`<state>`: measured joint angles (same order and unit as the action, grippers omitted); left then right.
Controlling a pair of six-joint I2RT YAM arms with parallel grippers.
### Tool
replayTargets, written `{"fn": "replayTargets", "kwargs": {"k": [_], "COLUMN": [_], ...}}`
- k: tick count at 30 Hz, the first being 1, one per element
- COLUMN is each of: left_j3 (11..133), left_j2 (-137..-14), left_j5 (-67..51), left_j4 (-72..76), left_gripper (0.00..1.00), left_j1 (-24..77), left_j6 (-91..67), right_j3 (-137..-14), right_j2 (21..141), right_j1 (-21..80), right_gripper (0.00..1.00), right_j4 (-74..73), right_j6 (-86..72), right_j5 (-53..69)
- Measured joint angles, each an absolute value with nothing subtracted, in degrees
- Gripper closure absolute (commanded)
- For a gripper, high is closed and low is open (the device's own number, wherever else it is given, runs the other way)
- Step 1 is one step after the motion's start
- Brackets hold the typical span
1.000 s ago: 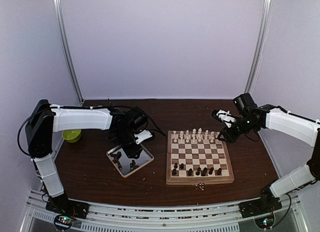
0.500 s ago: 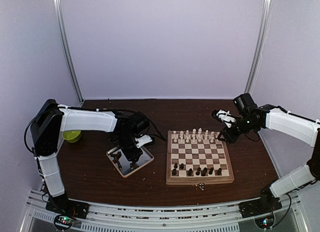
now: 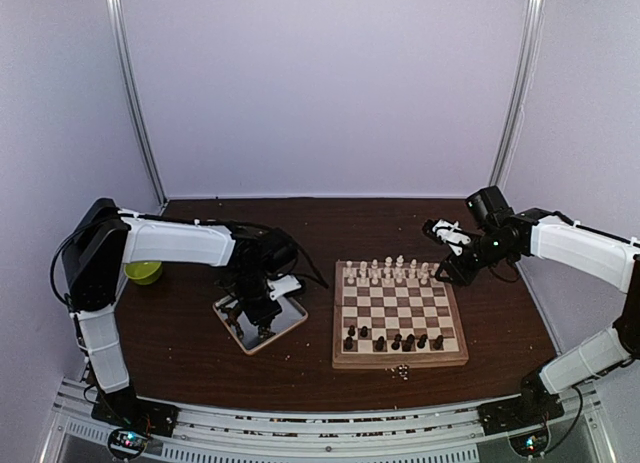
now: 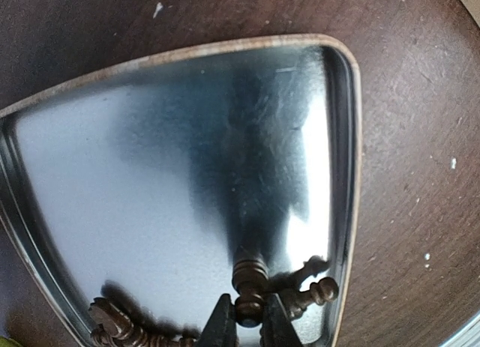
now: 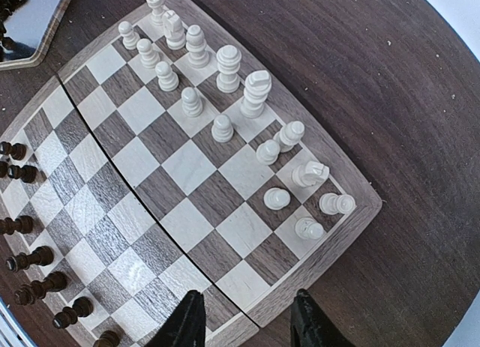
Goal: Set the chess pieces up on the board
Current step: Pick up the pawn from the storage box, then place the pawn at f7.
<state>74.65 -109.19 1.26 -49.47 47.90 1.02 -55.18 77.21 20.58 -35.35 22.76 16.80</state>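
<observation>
The chessboard (image 3: 400,355) lies at mid-right of the table, with cream pieces (image 3: 388,273) in its far rows and dark pieces (image 3: 395,340) in its near rows. In the right wrist view the cream pieces (image 5: 225,67) stand along the board's (image 5: 187,167) far side and dark ones (image 5: 30,258) at the left. My left gripper (image 4: 250,326) is down in the silver tray (image 4: 135,167), shut on a dark brown piece (image 4: 250,283); more dark pieces (image 4: 311,293) lie beside it. My right gripper (image 5: 247,321) is open and empty above the board's right edge.
The silver tray (image 3: 292,320) sits left of the board. A green bowl (image 3: 143,271) is at far left. Small crumbs (image 3: 400,371) lie on the table before the board. The left arm (image 3: 180,243) stretches across the left half.
My left gripper has moved down and nearer over the tray, onto the dark pieces. The right arm has not moved.
</observation>
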Motion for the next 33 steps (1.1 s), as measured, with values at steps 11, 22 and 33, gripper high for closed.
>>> {"fn": "replayTargets", "kwargs": {"k": [11,22,33], "left_j3": [82.76,93.58,110.02], "left_j2": [-112.03,-112.16,-125.67], "left_j5": [-3.49,-11.07,-9.21], "left_j4": [-50.24,-46.39,-49.47], "left_gripper": [0.88,0.85,0.85], "left_j1": [47.90,49.74,59.99], "left_j6": [1.28,2.02,8.75], "right_j3": [-55.18,-55.18,-55.18], "right_j2": [77.21,77.23,77.28], "right_j1": [20.58,20.58,20.60], "right_gripper": [0.60,0.60,0.60], "right_j4": [-35.42,-35.57,-35.79], "right_j6": [22.74,22.76,22.74], "right_j5": [17.17,17.19,17.54]}}
